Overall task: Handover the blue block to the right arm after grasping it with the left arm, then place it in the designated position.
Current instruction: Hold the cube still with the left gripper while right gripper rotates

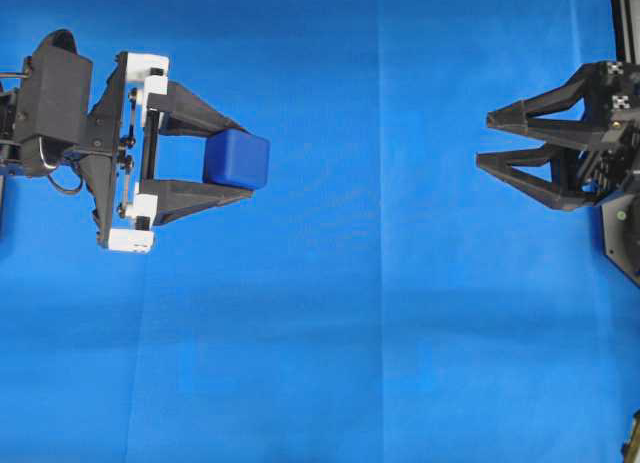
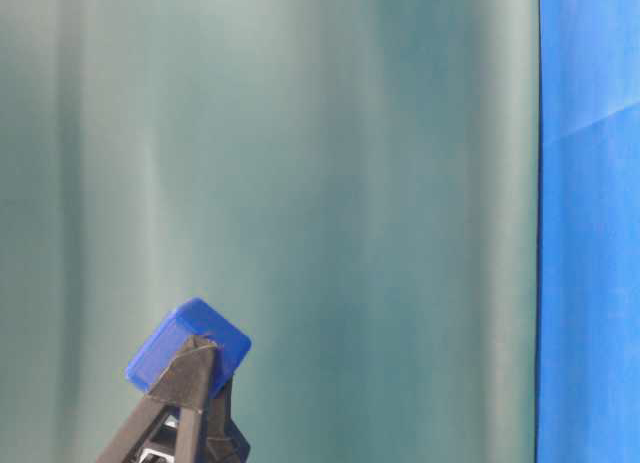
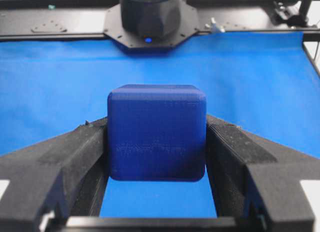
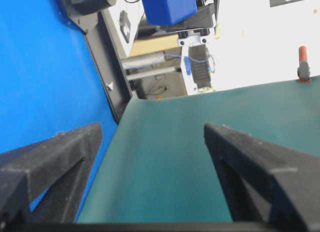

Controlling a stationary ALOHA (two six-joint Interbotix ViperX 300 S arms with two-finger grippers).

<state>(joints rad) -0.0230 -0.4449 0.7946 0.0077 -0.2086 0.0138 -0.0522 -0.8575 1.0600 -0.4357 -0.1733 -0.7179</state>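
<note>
Left claw (image 1: 225, 161) pinches the blue block (image 1: 237, 159) at its fingertips, leaving its far face exposed for handover. Right claw (image 1: 490, 141) waits well apart, spread wide and apparently rolled.

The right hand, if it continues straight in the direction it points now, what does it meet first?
Probably the blue block held in the left hand. The open right hand points across bare blue cloth towards it, though relative heights are unclear.
</note>
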